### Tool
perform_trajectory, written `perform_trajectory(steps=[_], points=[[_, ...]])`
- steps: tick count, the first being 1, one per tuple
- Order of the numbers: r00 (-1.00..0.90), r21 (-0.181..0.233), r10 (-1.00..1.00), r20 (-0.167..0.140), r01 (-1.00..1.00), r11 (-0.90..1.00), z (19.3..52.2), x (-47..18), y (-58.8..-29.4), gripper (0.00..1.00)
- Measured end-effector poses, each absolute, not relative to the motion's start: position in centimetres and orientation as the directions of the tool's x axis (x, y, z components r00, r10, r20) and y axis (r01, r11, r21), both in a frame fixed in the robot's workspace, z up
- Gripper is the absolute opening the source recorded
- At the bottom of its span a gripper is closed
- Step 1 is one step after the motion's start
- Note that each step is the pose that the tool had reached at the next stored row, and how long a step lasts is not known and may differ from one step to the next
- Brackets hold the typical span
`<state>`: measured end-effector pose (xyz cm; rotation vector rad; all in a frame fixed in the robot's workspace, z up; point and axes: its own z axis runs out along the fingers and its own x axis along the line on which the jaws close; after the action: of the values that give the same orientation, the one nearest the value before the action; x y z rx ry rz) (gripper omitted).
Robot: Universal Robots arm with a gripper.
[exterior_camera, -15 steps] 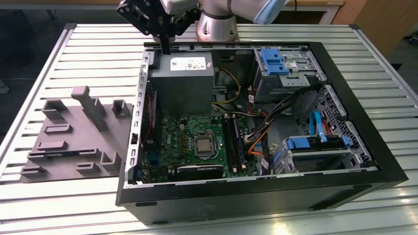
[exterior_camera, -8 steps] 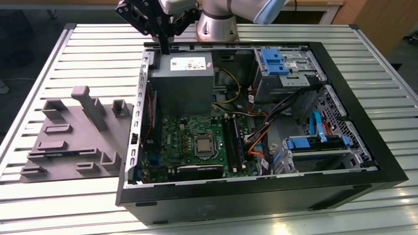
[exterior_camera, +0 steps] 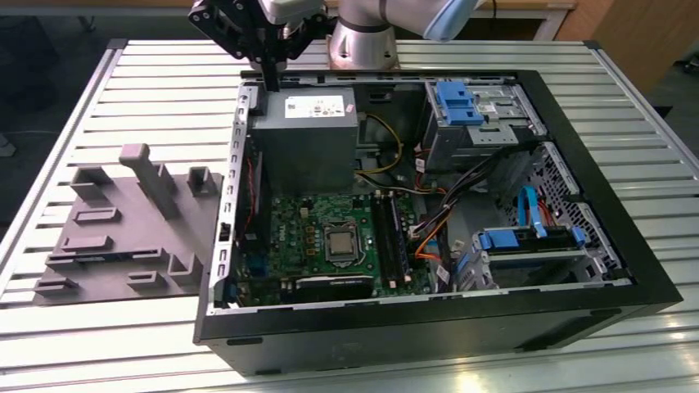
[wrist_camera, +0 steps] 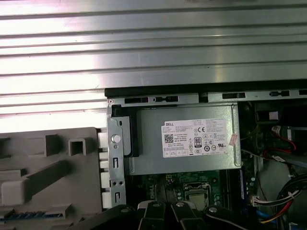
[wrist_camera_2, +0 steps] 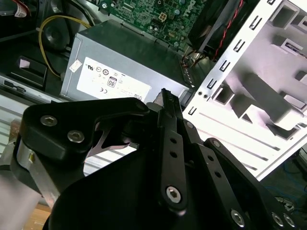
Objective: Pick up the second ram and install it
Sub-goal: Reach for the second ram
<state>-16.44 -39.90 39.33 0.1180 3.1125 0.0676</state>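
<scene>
You are looking at the gripper (exterior_camera: 270, 82) hanging tips-down with its two long fingers pressed together and nothing showing between them. It is hovering over the far corner of the computer case (exterior_camera: 437, 327) on the exterior view's left, just above the far edge of the grey power supply (exterior_camera: 306, 131). Whether the tips are touching that box cannot be told. The case's perforated side wall is standing close on one side of the fingers and the power supply is rising on the other, so room for moving is tight there. Past the far rim the slotted metal table (exterior_camera: 142, 90) is lying open. The arm's base (exterior_camera: 366, 41) is standing just to the exterior view's right of the gripper. Nearer to you inside the case, the green board (exterior_camera: 317, 237) is lying flat with its long black slots (exterior_camera: 390, 237) running from far to near. The second ram (wrist_camera: 29, 214) seems to be resting well apart from the gripper in the grey holder (exterior_camera: 131, 246). The holder is sitting on the table just beside the case, on the exterior view's left. In the first wrist view the ram is showing as a thin strip with a row of small bluish blocks, its long axis running along the table's slats and one end cut off by the frame. Grey uprights are rising from the holder between it and the gripper.
</scene>
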Motion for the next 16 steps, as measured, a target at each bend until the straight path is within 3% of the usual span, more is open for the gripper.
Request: perform_trajectory(steps=[16], points=[[-0.997, 0.044, 0.076, -0.024, 0.075, 0.996, 39.33, -17.14, -39.90, 0.11]])
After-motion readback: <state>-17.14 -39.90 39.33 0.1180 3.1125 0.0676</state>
